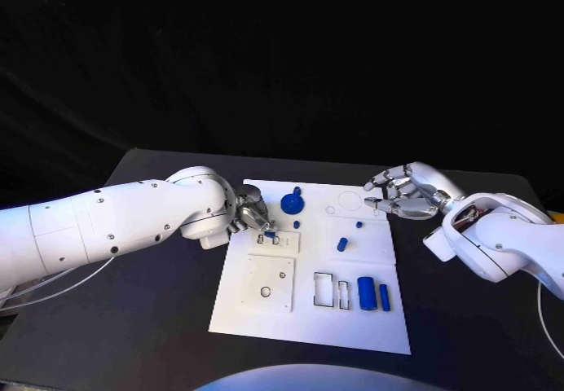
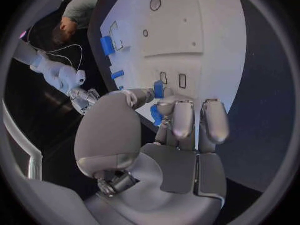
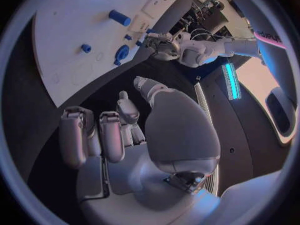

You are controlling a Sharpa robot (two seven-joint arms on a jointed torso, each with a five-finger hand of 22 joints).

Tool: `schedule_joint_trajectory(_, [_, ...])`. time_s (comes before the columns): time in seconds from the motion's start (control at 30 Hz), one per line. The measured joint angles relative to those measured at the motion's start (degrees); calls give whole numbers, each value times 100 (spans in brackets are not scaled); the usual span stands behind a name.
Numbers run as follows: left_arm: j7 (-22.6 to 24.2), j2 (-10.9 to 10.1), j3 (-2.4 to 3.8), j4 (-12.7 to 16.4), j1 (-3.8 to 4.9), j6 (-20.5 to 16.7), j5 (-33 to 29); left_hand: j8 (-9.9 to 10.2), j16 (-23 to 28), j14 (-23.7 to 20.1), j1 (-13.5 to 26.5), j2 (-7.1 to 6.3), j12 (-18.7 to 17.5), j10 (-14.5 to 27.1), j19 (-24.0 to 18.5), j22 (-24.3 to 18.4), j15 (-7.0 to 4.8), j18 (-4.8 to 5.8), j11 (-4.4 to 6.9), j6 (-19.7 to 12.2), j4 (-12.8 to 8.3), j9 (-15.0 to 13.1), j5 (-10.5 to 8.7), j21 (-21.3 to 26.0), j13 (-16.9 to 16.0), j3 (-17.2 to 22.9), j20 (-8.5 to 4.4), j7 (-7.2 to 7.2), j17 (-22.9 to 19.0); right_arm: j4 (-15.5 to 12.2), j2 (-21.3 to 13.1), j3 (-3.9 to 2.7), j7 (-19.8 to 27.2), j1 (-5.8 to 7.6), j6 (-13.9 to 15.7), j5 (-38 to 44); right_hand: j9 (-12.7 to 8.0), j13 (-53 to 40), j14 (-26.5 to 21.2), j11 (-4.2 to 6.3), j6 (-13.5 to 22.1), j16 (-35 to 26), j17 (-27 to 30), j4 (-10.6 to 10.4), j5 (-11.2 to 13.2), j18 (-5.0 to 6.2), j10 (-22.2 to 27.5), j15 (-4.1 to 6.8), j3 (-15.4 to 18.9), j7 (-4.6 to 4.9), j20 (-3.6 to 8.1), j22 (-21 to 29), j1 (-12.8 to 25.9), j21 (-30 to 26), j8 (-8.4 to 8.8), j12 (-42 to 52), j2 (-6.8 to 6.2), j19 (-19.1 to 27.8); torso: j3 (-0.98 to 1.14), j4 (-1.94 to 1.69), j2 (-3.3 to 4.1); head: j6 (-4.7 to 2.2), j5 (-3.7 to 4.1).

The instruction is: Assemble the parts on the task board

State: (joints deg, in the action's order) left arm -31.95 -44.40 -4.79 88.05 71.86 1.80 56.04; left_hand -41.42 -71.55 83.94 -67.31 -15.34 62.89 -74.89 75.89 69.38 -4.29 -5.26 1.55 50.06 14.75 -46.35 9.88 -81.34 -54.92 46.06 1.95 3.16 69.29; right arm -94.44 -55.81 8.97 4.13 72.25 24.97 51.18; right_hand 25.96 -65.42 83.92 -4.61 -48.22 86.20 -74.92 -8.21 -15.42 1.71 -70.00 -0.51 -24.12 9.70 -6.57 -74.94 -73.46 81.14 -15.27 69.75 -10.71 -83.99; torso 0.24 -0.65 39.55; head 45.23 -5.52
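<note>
The white task board (image 1: 311, 326) lies in the middle of the black table. My left hand (image 1: 247, 213) is at the board's left edge and pinches a small blue part (image 1: 270, 235) between thumb and finger. It holds the part just over a small raised plate with two slots (image 1: 282, 240). In the left wrist view the same part (image 2: 159, 89) sticks out past the fingertips (image 2: 167, 105), close to the slots (image 2: 164, 77). My right hand (image 1: 406, 195) hovers over the board's far right corner, fingers curled in on nothing.
Loose on the board are a round blue part (image 1: 292, 201), a blue peg (image 1: 342, 242) and two long blue pieces (image 1: 374, 294) beside rectangular pockets (image 1: 323, 289). A square plate with holes (image 1: 268, 283) sits at the near left. Bare table surrounds the board.
</note>
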Motion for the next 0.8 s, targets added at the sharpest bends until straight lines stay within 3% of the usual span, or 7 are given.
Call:
schedule_joint_trajectory(0.27, [7,90,-12,18,-137,-98,264,-61,0,20,76,-30,57,-70,81,150,-21,-1,30,27,11,-9,163,-64,-37,20,-21,-11,7,20,16,0,-88,0,-73,7,2,33,0,0,0,-67,0,-16,0,-1,41,0,-17,0,0,1,0,-86,-23,-45,0,83,1,-2,1,16,14])
schedule_joint_trajectory(0.47, [-17,113,-12,25,-155,-61,366,-87,0,1,135,-31,80,-78,102,180,-41,-1,38,46,10,-11,164,-86,-37,20,0,-30,7,20,16,2,-129,0,-117,15,4,33,0,0,0,-67,1,-16,0,-1,41,0,-16,0,0,1,0,-86,-23,-45,0,83,4,-4,8,36,30])
schedule_joint_trajectory(0.53, [-29,125,-12,21,-158,-37,389,-124,0,1,163,-22,81,-78,122,193,-41,89,38,46,11,-12,186,-86,-8,20,-20,-30,7,20,16,2,-136,0,-126,18,4,33,0,0,0,-67,1,-16,-4,-1,41,0,-16,0,0,1,0,-86,-23,-45,0,82,4,-4,8,43,37])
schedule_joint_trajectory(0.8, [-73,178,-10,-22,-163,8,473,-155,0,1,210,-46,81,-81,122,219,-41,90,41,69,10,-90,196,-105,82,20,-20,-52,12,8,22,2,-149,-1,-146,30,3,41,0,0,0,-67,1,-16,-23,-1,40,0,-16,0,0,2,0,-86,-23,-45,0,82,4,-5,8,50,60])
